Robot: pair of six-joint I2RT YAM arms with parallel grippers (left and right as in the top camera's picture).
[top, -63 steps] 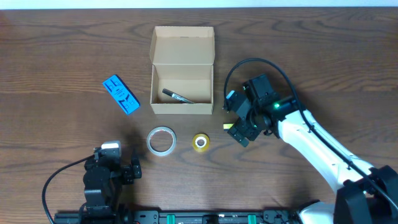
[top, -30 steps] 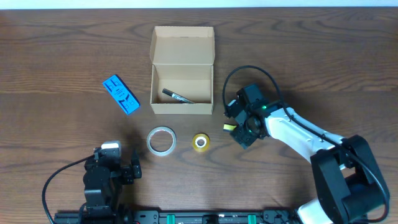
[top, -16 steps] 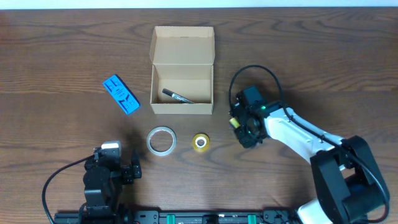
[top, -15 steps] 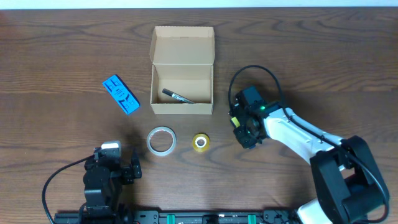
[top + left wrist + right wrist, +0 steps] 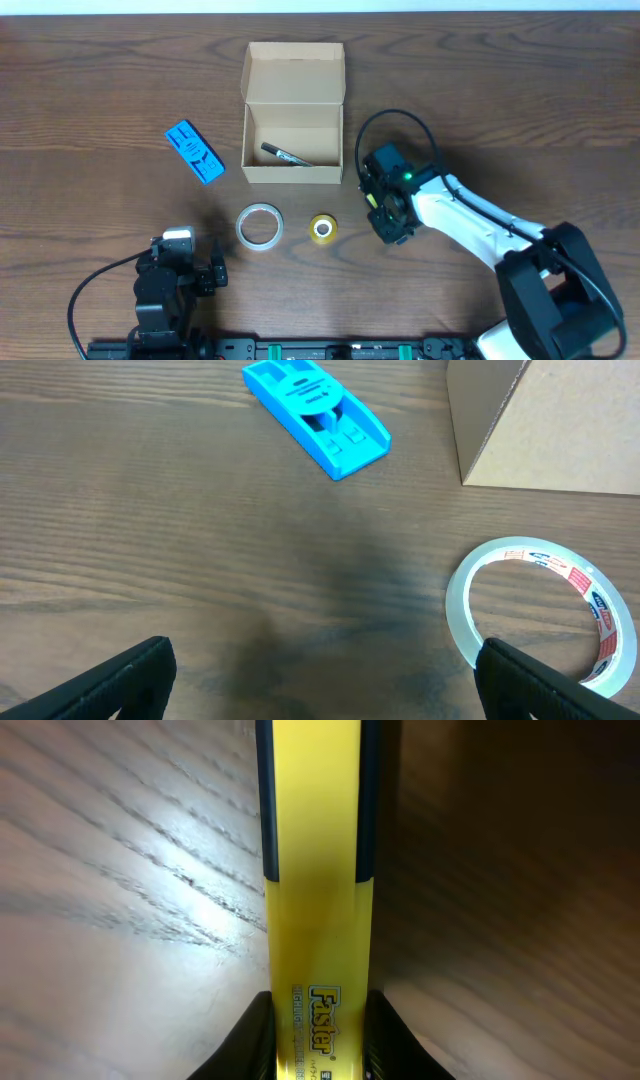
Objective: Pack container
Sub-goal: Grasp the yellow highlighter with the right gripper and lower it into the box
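Your right arm stretched in from 4 o'clock, and the right gripper point(image 5: 384, 207) was clamped on a yellow marker point(image 5: 318, 870) low over the table point(image 5: 520, 90). The container point(image 5: 293, 175) sat open at its 10 o'clock. Your left gripper point(image 5: 322, 660) gaped wide at 7 o'clock.

Tan container point(image 5: 294, 90), blue tool point(image 5: 194, 151), yellow tape roll point(image 5: 322, 228), yellow marker point(image 5: 318, 870) with black lettering, brown wood-grain table point(image 5: 520, 100)

On my dark wooden bench point(image 5: 500, 100) the open tan box point(image 5: 293, 172) sits toward the far side, a blue plastic piece point(image 5: 194, 151) lies to its left, and a clear tape roll point(image 5: 241, 224) and small yellow roll point(image 5: 313, 227) lie side by side before it.
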